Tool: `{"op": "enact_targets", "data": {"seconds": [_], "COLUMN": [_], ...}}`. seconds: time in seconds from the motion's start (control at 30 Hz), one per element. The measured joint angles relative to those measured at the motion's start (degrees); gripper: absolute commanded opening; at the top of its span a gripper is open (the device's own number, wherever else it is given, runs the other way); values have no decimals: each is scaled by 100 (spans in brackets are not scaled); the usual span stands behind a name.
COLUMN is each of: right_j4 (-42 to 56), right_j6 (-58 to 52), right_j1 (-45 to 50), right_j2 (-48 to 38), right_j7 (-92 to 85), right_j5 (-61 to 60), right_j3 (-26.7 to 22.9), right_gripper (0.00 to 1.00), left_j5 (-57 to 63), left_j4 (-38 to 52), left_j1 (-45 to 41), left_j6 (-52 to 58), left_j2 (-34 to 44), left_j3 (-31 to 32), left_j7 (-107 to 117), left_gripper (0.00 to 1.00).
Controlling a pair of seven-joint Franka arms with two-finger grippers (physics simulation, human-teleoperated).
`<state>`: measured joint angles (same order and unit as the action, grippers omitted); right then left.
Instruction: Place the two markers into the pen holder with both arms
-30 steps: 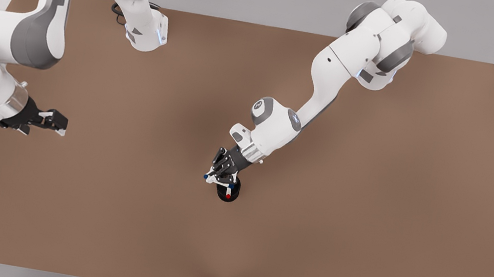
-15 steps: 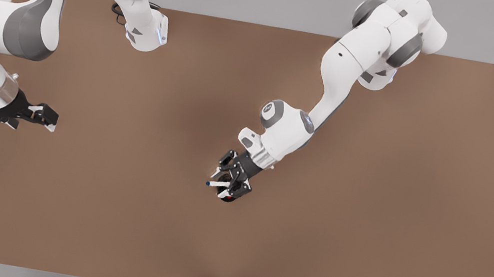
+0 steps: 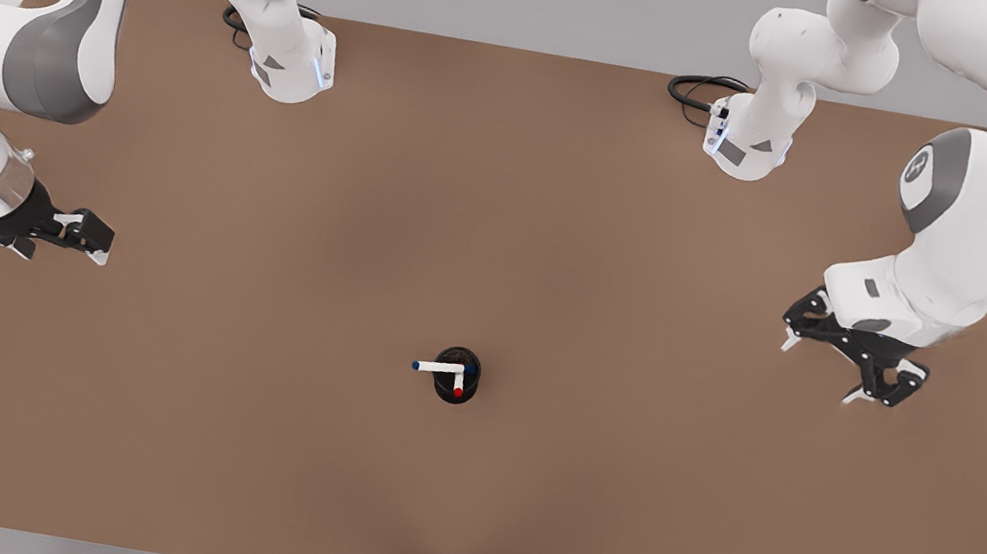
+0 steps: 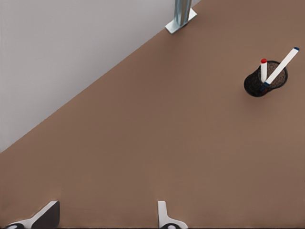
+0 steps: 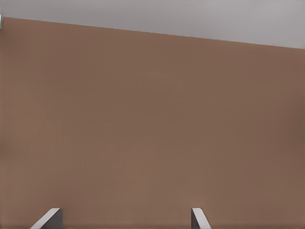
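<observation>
front: overhead, far | wrists: low, oblique, perhaps | shared: table [image 3: 222, 432]

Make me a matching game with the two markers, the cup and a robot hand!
1. red-capped marker
2. blue-capped marker
3. pen holder
4. right gripper

a. open, at the front view's right
b. black, standing on the table
c. leaning across the rim
d. nearly upright in the holder

Pairs: 1-d, 2-c, 3-b, 4-a.

The left gripper hangs open at the front view's left.

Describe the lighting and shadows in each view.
Front view: soft light, a dim patch on the table beyond the pen holder, faint shadows by the left gripper at its right and the right gripper at its left. Left wrist view: holder's shadow barely shows. Right wrist view: even, glare-free table.
</observation>
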<state>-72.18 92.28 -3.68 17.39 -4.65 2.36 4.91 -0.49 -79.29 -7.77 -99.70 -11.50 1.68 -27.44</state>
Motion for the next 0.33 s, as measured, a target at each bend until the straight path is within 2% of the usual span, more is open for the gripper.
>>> {"op": "enact_targets", "data": {"seconds": [0.1, 0.33], "right_j4": [0, 0], "right_j6": [1, 1], "right_j1": [6, -15], "right_j2": [0, 0], "right_j7": [0, -5], "right_j5": [-2, -5], "right_j3": [0, 0], "right_gripper": [100, 100], "left_j5": [154, 211], "left_j4": [257, 339], "left_j1": [256, 293], "left_j6": [336, 716], "left_j2": [-246, -380], "left_j3": [230, 256], "left_j7": [589, 1655], "left_gripper": [100, 100]}}
